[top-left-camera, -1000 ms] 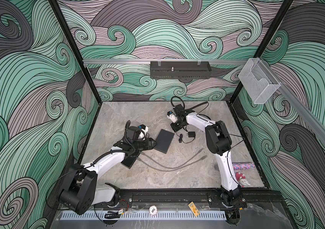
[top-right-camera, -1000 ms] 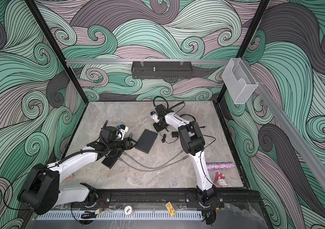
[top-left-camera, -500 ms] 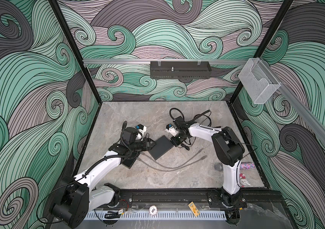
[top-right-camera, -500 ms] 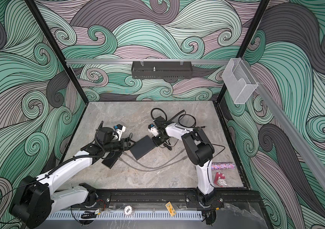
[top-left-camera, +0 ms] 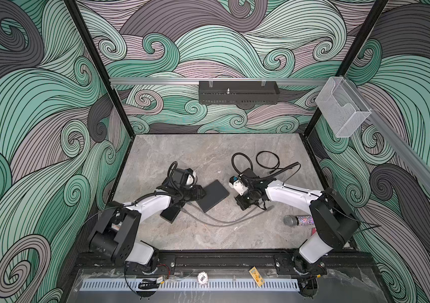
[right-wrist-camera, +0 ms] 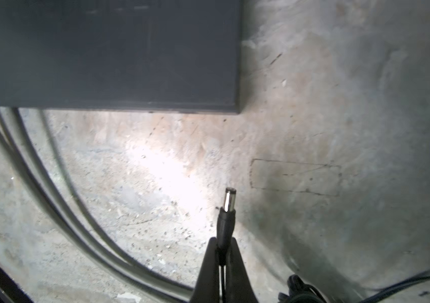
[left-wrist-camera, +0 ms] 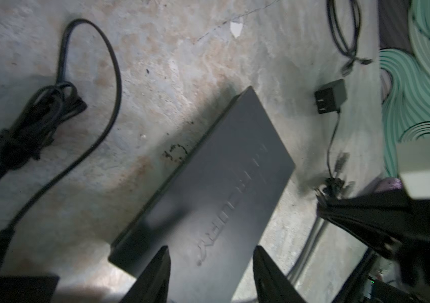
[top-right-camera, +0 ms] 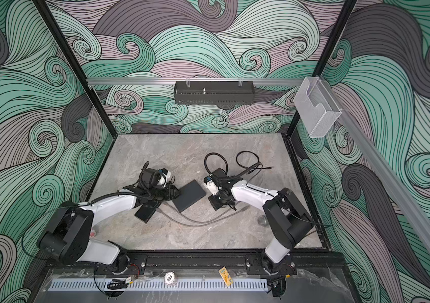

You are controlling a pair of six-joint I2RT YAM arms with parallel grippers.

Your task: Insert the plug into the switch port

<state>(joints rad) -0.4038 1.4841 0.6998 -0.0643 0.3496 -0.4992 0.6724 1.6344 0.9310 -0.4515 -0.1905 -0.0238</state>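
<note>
In both top views, the dark, flat switch (top-left-camera: 213, 195) (top-right-camera: 190, 196) lies askew at the centre of the grey bench (top-left-camera: 182, 157). The left fingers (top-left-camera: 199, 193) sit at its left corner and the right arm (top-left-camera: 287, 192) reaches in from the right. The plug is too small to make out here.

In the left wrist view, the left fingers (left-wrist-camera: 156, 275) stand partly apart at the bottom of the frame, over the near end of the switch (left-wrist-camera: 221, 196). Nothing is held between them, and whether they press on its lid cannot be told.

In the right wrist view, the right fingers (right-wrist-camera: 208, 270) are pinched tight on the black collar of the plug (right-wrist-camera: 227, 207) at lower centre. The barrel connector's long axis runs nearly straight up the frame. Its metal tip aims at the lower right corner of the switch (right-wrist-camera: 114, 52) at upper left, well apart from it. No port shows on the facing edge.

The step in hand appears to be the approach. The next move likely calls for finding the socket, lining the barrel up with it and pushing straight in while the switch is braced.
</note>
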